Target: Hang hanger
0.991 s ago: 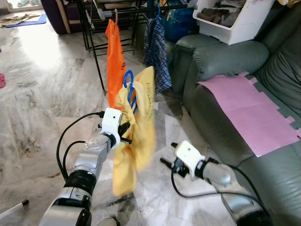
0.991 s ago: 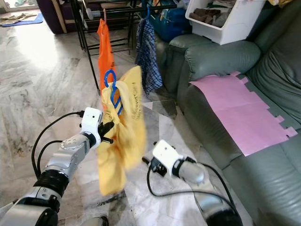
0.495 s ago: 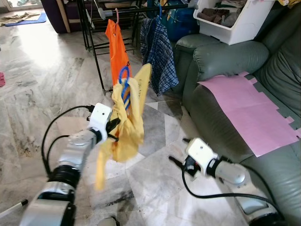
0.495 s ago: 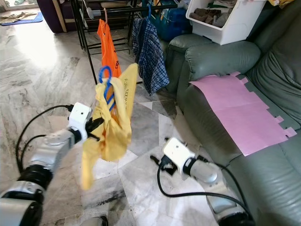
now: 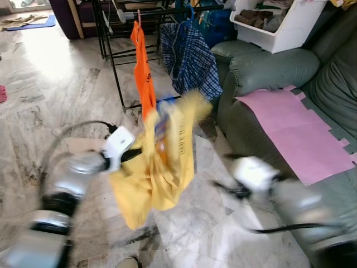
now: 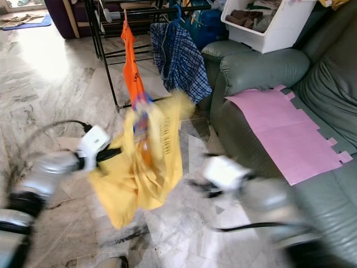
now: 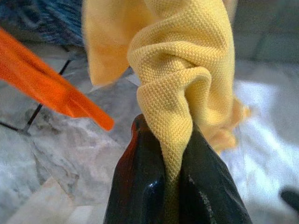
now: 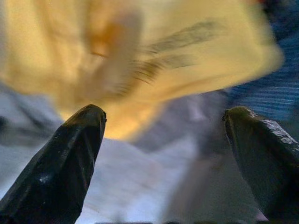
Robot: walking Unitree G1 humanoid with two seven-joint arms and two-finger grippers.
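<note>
A yellow shirt (image 5: 170,159) on a blue hanger (image 5: 166,102) hangs from my left gripper (image 5: 135,154), blurred by motion. In the left wrist view the left gripper (image 7: 163,128) is shut on a bunched fold of the yellow fabric (image 7: 175,88). The shirt is in front of the black drying rack (image 5: 115,67), just below an orange garment (image 5: 144,75) and a blue checked shirt (image 5: 191,58) that hang on it. My right gripper (image 5: 226,188) is low beside the yellow shirt. In the right wrist view it (image 8: 163,112) stands open, its fingers (image 8: 60,163) far apart with nothing between them.
A grey-green sofa (image 5: 273,70) stands on the right with a pink sheet (image 5: 298,131) on its seat and a white bin (image 5: 279,28) of clothes on its arm. Marble floor (image 5: 50,95) stretches to the left of the rack.
Both arms are now blurred. The yellow shirt has swung to the right and spread out. The right gripper has shifted to the right. The rack's checked shirt has swung wider.
</note>
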